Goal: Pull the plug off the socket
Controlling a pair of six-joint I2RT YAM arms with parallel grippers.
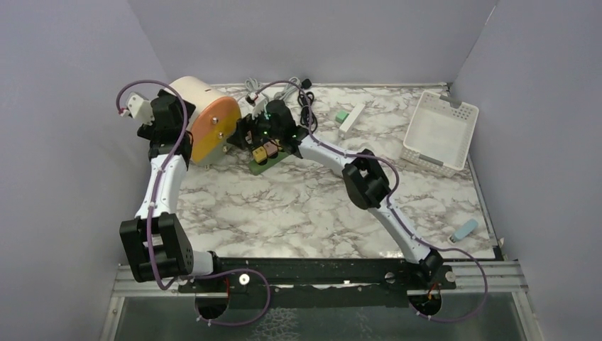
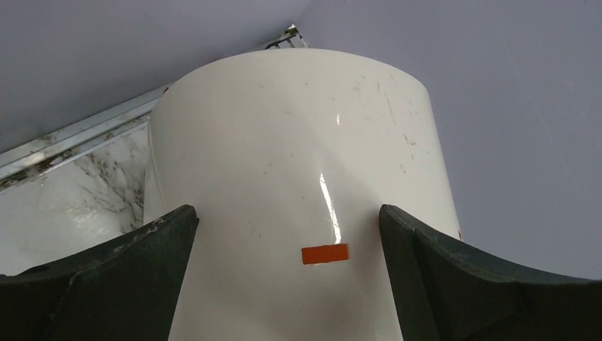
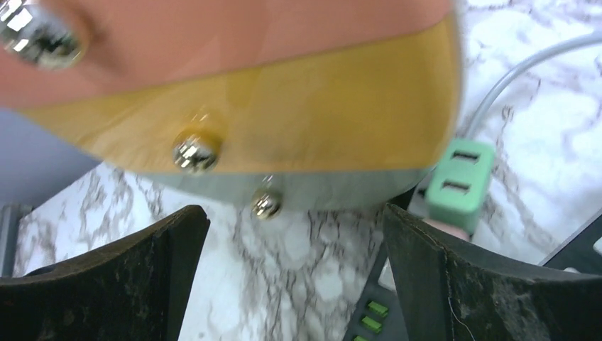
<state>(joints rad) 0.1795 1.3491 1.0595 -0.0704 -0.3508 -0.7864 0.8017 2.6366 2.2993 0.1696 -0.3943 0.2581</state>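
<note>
Right wrist view first: my right gripper [image 3: 294, 220] is spread wide with nothing between the fingers, only marble table [image 3: 305, 270] below. The green plug [image 3: 462, 181], two slots on its face, sits at about 2 o'clock from the gripper, just past the tip of the right-hand finger. I read it as seated in the black socket strip [image 3: 376, 320], which runs off toward 5 o'clock. A grey cable [image 3: 511, 78] leaves at 1 o'clock. The orange-faced drum [image 3: 284, 92] fills the frame at 12 o'clock, near the plug. The frame is blurred, so I cannot tell whether finger and plug touch.

Left wrist view: left gripper [image 2: 287, 220] is apart too, with a finger on either side of the drum's cream wall. I cannot tell if they make contact. My guess is it is bracing the drum, not working the plug.

Top view: both arms reach to 11 o'clock on the table, the right one beside the drum. A white basket [image 1: 440, 131] sits well apart at 2 o'clock.

Progress, my call: nothing is pulled yet. The gripper is near, with grasp and pull both left to do. It needs to shift toward 2 o'clock to get the plug between its fingers.
</note>
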